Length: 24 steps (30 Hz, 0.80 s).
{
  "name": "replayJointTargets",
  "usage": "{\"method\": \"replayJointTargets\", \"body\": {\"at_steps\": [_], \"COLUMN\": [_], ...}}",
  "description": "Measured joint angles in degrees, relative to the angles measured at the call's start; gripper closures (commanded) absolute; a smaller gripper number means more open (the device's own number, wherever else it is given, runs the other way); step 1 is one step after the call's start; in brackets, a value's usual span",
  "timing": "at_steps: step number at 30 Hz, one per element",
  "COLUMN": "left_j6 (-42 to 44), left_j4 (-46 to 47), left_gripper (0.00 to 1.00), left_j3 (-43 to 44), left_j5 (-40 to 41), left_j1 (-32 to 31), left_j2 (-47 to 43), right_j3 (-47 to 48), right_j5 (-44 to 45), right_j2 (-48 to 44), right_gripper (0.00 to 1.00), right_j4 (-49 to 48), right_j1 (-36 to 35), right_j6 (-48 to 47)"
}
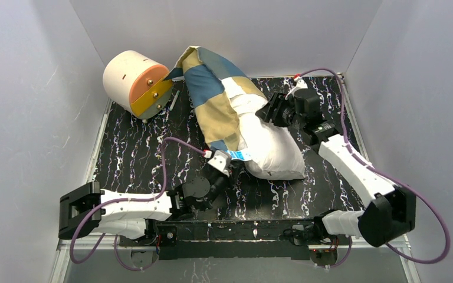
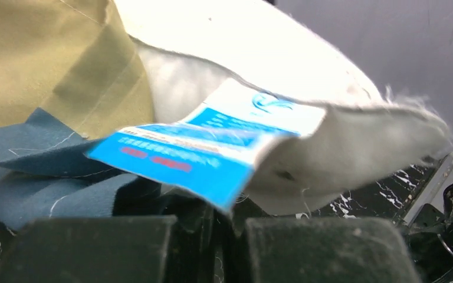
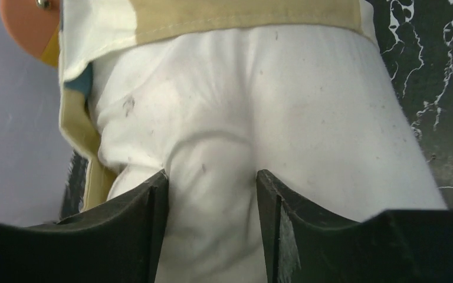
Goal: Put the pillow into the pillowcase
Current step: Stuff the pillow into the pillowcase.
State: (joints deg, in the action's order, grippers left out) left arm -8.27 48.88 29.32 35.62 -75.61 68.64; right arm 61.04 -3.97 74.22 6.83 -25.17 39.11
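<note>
Currently pillow [image 1: 271,150] lies mid-tabletop [image 1: 135,153], its far half inside pillowcase [image 1: 212,94]. Left gripper [image 1: 231,168] jaws pressed together at pillow's near corner by its label [image 2: 212,153]. Right gripper [image 3: 210,177] jaws spread astride pillow's right side.

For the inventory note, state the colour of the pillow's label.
The label is blue and white with small red print, clearest in the left wrist view.

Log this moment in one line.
pillow: partly in case | left pincer: shut at case mouth | right pincer: open, against pillow
</note>
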Motion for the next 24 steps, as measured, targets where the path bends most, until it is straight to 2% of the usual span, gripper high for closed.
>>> {"method": "replayJointTargets", "body": {"at_steps": [5,10,14,20,24], "left_j6": [-2.27,-2.97,-3.37,-3.85,-4.44], "left_j4": [-0.83,-1.64,-1.84,-2.64,-3.13], "left_gripper": [1.0,1.0,1.0,1.0,1.0], "left_j3": [-2.36,-2.36,-2.36,-2.36,-2.36], "left_j5": [2.38,3.13,3.26,4.13,4.76], "left_j1": [0.0,0.0,-0.02,-0.22,-0.26], "left_j2": [-3.34,-3.34,-3.34,-3.37,-3.37], "right_j3": [5.31,8.55,9.05,9.11,6.73], "right_j5": [-4.24,-7.32,-11.96,-18.67,-24.83], "right_j2": [-5.07,-6.88,-3.48,6.73,10.27], "right_gripper": [0.32,0.31,0.32,0.34,0.35], "right_j4": [9.77,10.86,9.11,4.24,-3.3], "right_j1": [-0.22,0.42,3.19,8.92,10.95], "right_j6": [-19.5,-36.76,-47.06,-57.96,-63.69]}}
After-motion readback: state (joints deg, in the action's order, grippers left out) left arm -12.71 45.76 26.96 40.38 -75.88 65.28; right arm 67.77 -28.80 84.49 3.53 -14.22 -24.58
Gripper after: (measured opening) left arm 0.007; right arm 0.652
